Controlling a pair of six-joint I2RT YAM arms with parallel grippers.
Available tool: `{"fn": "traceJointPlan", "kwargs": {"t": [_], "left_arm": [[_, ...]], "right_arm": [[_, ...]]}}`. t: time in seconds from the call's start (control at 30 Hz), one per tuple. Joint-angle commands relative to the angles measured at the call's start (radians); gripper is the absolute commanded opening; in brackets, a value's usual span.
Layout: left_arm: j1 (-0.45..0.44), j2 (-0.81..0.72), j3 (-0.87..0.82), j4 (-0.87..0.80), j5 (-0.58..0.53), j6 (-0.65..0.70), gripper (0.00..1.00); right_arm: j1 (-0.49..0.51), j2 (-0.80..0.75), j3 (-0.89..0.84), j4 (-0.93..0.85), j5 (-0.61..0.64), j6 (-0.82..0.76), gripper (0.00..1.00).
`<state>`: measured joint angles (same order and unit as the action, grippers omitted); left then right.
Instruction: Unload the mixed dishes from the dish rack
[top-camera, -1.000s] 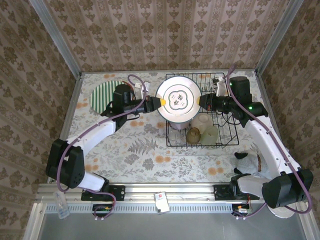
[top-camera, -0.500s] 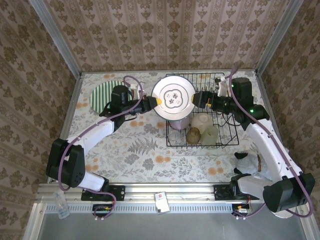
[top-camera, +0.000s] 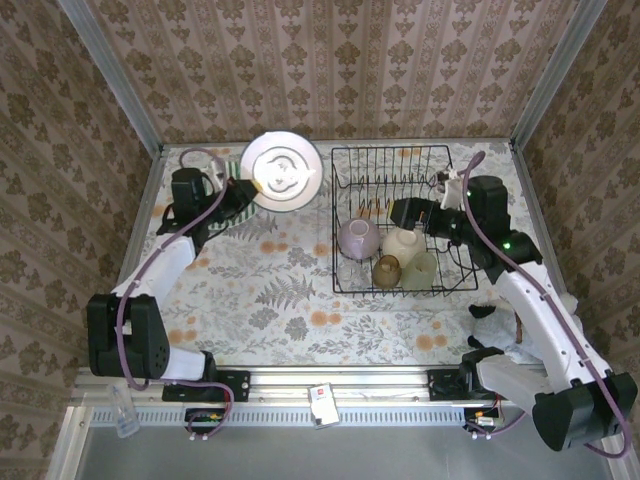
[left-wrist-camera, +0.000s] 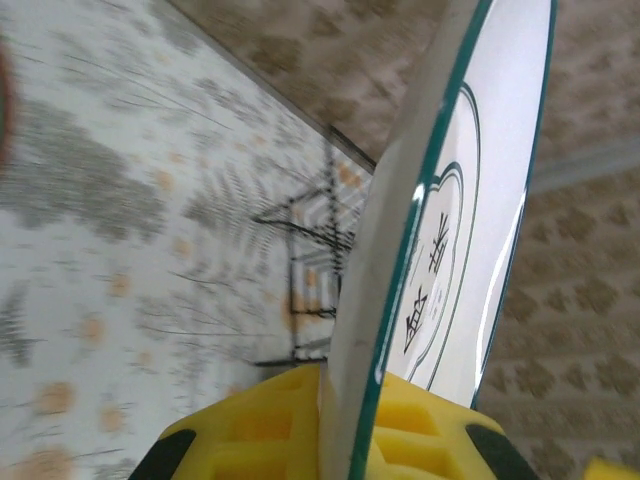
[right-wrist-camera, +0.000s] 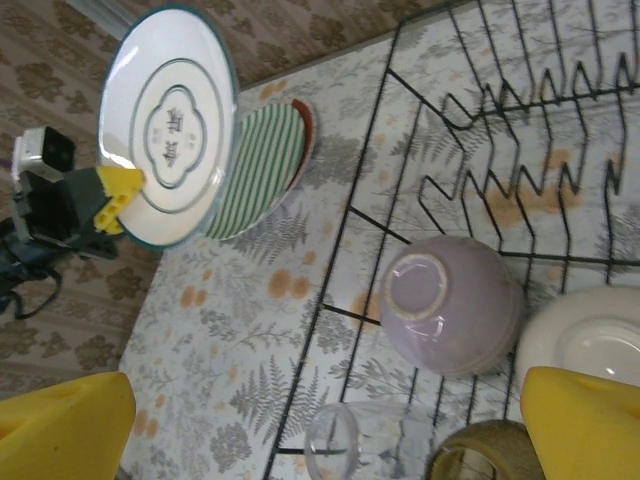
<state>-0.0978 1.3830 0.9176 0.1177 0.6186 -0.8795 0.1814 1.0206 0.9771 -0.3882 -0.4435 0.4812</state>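
plate (top-camera: 283, 170) swung off the rack (top-camera: 390, 149) to far left in left gripper (top-camera: 244, 188) | right gripper (top-camera: 400, 212) let go, now wide open

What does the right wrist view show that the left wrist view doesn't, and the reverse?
Right wrist, not left: the lavender bowl, amber cup and cream dish in the dish rack, the striped plate lying flat, and the open right gripper. Left wrist, not right: the ringed plate edge-on, rim seated between yellow pads. Both: that plate held by the left gripper, the rack's wires, the floral table.
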Motion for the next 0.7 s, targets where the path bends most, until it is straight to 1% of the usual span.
{"fn": "traceJointPlan", "kwargs": {"t": [0.0,0.13,0.3,0.4,0.5,0.67], "left_arm": [[0.06,-0.031,0.045,-0.087,-0.054,0.029,0.0],[0.148,-0.01,0.059,-0.122,-0.087,0.019,0.0],[0.233,0.06,0.068,-0.101,-0.075,-0.025,0.0],[0.271,0.106,0.085,-0.102,-0.063,-0.041,0.0],[0.294,0.152,0.101,-0.103,-0.062,-0.041,0.0],[0.3,0.225,0.116,-0.08,-0.077,-0.037,0.0]], "right_arm": [[0.005,-0.051,-0.044,0.031,0.124,0.029,1.0],[0.006,-0.049,-0.045,-0.025,0.213,0.037,1.0],[0.005,-0.053,-0.057,-0.043,0.247,0.031,1.0],[0.005,-0.085,-0.09,-0.01,0.23,0.033,1.0],[0.004,-0.127,-0.118,0.032,0.158,0.017,1.0],[0.006,-0.174,-0.135,0.045,0.106,-0.011,1.0]]}}
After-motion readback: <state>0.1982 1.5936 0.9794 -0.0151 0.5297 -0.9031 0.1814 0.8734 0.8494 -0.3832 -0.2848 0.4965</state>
